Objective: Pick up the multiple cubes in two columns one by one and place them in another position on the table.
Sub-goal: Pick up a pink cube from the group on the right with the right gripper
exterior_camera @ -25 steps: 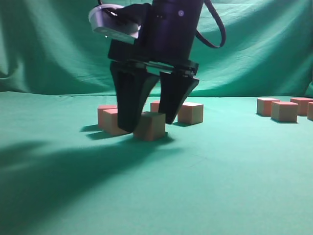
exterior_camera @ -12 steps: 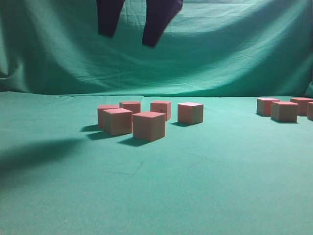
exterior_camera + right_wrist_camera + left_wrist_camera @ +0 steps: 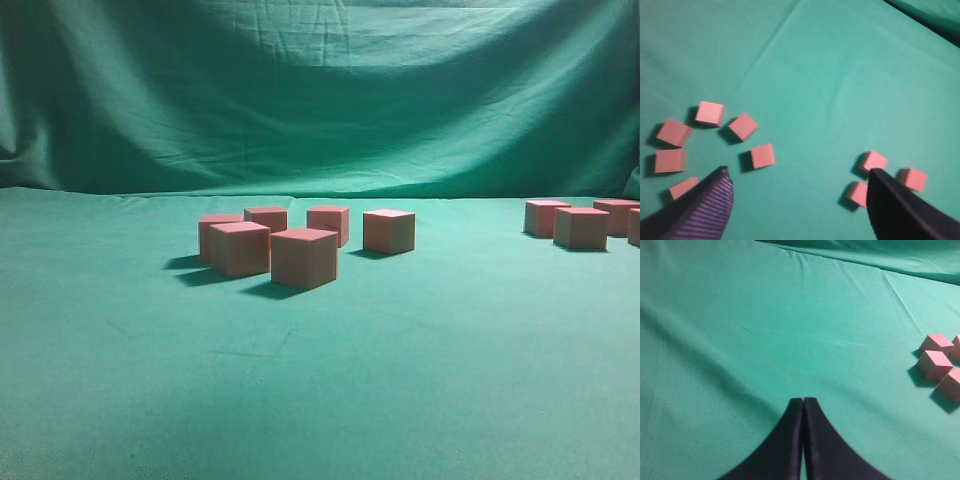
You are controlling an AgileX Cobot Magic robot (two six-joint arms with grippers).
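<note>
With nothing held, the right pincer (image 3: 797, 200) was spread wide above the cubes (image 3: 762, 155), the left pincer (image 3: 803, 407) pressed together; another pick was judged due.

I see the table (image 3: 320, 380), covered in lightly creased green cloth. A cluster of five cubes (image 3: 304, 257) sits mid-table, with more cubes (image 3: 581, 227) well apart at the right.

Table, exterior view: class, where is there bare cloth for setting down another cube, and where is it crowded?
The table is bare across the whole near strip, on the far left, and in the gap between the middle cubes and the right-edge cubes. It is crowded inside the middle cluster, where the blocks sit close together.
</note>
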